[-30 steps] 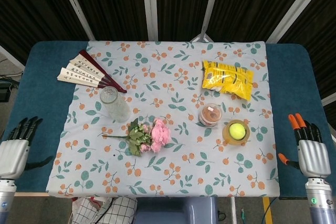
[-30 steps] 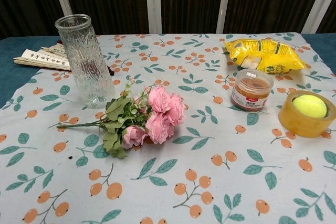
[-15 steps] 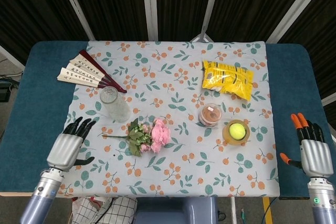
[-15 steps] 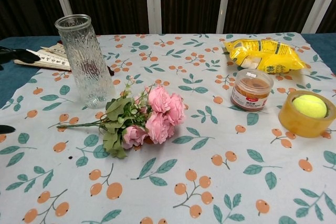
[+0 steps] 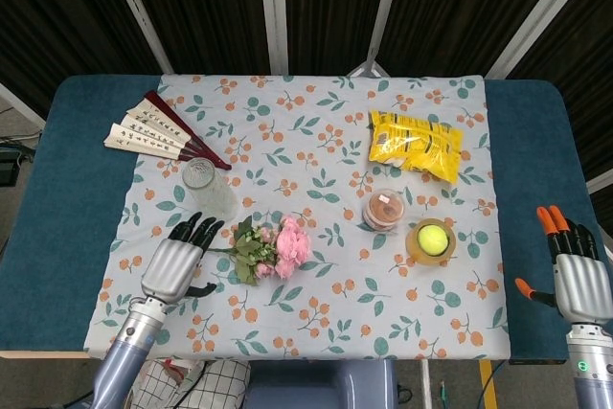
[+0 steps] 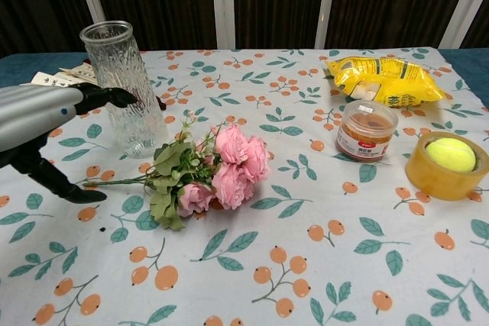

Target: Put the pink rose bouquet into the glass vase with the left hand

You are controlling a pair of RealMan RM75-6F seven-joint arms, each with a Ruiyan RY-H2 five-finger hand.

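Observation:
The pink rose bouquet [image 5: 275,247] [image 6: 214,172] lies flat on the floral cloth, blooms to the right and thin stem pointing left. The glass vase [image 5: 207,189] [image 6: 123,88] stands upright and empty just behind the stem. My left hand [image 5: 175,266] [image 6: 40,124] hovers open above the stem's left end, fingers spread toward the vase, holding nothing. Open and empty, my right hand [image 5: 579,278] stays at the table's right edge, seen only in the head view.
A folded fan [image 5: 160,129] lies back left. A yellow snack bag [image 5: 415,145], a small jar [image 5: 385,209] and a tape roll holding a tennis ball [image 5: 431,240] occupy the right half. The cloth [image 5: 316,332] covers a blue table.
My left hand has moved from the table's left edge rightward to the bouquet's stem. The right hand has barely shifted. Bouquet and vase have not moved.

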